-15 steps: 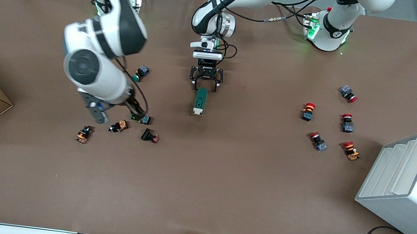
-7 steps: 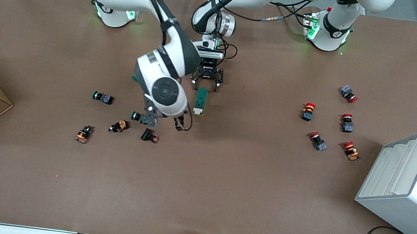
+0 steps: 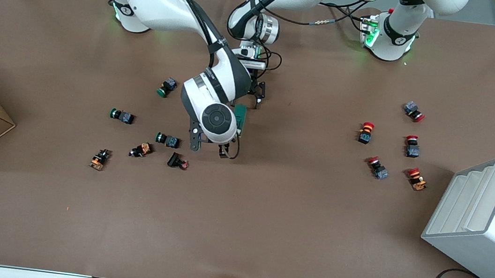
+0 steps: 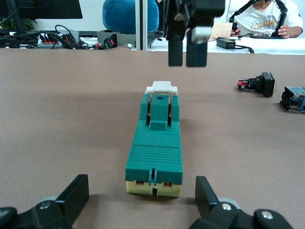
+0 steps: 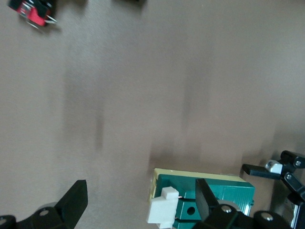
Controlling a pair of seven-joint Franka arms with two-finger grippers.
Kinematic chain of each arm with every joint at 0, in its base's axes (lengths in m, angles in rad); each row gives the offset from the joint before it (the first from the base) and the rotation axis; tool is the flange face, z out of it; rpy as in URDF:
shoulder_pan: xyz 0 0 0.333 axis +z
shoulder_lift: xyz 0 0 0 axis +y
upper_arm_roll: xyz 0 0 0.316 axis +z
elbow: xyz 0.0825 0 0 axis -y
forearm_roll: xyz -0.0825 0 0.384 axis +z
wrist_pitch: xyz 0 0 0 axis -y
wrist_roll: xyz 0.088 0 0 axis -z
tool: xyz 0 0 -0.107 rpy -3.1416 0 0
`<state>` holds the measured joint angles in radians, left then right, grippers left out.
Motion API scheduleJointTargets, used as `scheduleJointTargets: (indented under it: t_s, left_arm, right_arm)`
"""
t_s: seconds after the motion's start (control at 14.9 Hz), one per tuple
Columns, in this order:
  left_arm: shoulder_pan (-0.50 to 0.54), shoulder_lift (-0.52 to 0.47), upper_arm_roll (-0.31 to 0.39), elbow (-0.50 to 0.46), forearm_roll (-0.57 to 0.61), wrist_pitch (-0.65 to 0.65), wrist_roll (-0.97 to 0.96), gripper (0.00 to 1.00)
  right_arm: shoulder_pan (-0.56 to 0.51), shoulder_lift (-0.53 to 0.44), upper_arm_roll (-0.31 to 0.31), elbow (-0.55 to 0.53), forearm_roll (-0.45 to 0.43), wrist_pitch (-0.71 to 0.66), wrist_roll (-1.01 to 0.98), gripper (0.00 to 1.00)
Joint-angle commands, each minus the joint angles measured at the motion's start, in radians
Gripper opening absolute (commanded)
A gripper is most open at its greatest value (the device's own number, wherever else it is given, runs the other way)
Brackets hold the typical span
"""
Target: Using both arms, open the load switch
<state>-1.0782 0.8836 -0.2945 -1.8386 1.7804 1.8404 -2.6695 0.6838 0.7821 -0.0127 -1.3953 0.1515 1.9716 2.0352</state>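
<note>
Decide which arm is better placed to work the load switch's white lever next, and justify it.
Right: its end effector hangs open directly over the white lever. The left end effector straddles the load switch's other end, open and not gripping it.

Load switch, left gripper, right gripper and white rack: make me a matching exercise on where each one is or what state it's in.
Things:
1. load switch
2. left gripper
3. right gripper
4. white rack

States:
A. open, above the switch's white lever end
B. at the left arm's end of the table
C. lying flat mid-table
D. open, low at the switch's cream end

Pairs: 1-C, 2-D, 3-A, 4-B
</note>
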Motion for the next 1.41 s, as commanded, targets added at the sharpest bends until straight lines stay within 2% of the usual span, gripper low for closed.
scheduleJointTargets:
  t_s: [0.0,0.13,0.81,1.14,1.35]
  left_arm:
    - [-0.013,0.04,-0.002,0.018,0.005,0.017,-0.046,0.98]
    - [-0.013,0.04,-0.002,0.019,0.005,0.017,-0.046,0.98]
    - [-0.022,0.035,-0.003,0.012,-0.001,0.017,-0.073,0.98]
    - [-0.023,0.035,-0.003,0.005,-0.004,0.016,-0.072,0.98]
    - [-0.031,0.035,-0.002,-0.004,-0.004,0.016,-0.07,0.98]
  right_arm:
    - [0.013,0.008,0.005,0.022,0.045,-0.016,0.028,1.0]
    - [0.023,0.008,0.011,0.018,0.068,-0.017,0.03,1.0]
    - [0.045,0.023,0.011,0.013,0.065,-0.094,0.022,1.0]
    - [0.054,0.019,0.022,0.022,0.068,-0.203,0.022,1.0]
    - [0.054,0.017,0.028,0.025,0.069,-0.224,0.022,1.0]
